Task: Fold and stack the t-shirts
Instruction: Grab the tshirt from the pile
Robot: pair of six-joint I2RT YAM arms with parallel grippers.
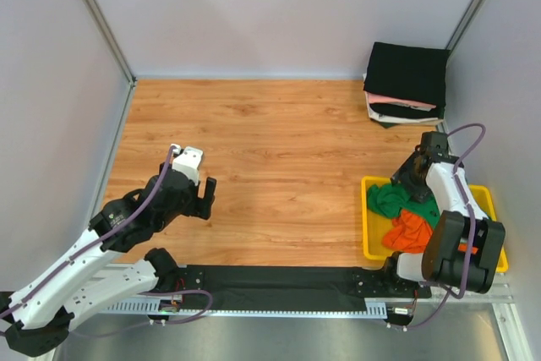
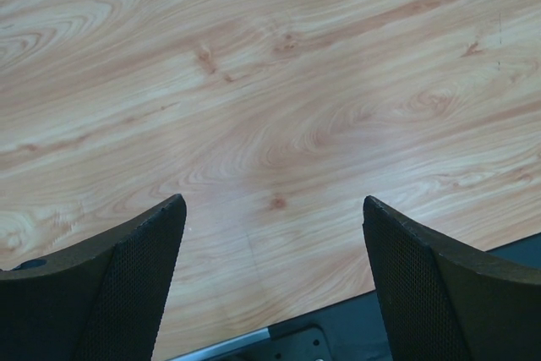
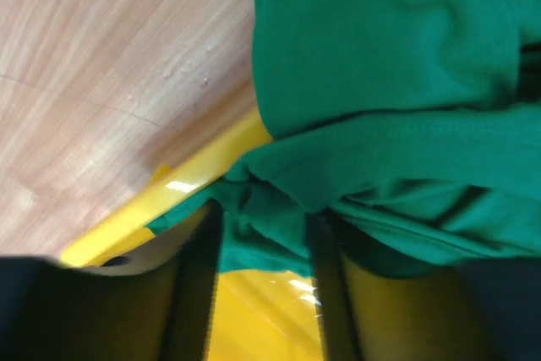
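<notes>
My right gripper point(image 3: 262, 219) was closing on the crumpled green cotton t-shirt point(image 3: 380, 82) right beneath it in the yellow plastic tray point(image 3: 190, 177); my left gripper point(image 2: 272, 205) hung spread, well apart.

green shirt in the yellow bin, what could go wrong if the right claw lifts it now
The right claw seems to be closing on only a small bunch of the green shirt, so the fabric may slip free. The shirt drapes over the rim of the yellow bin, so pulling could drag or tip the bin. The orange shirt lies against the green one and might come along.
</notes>
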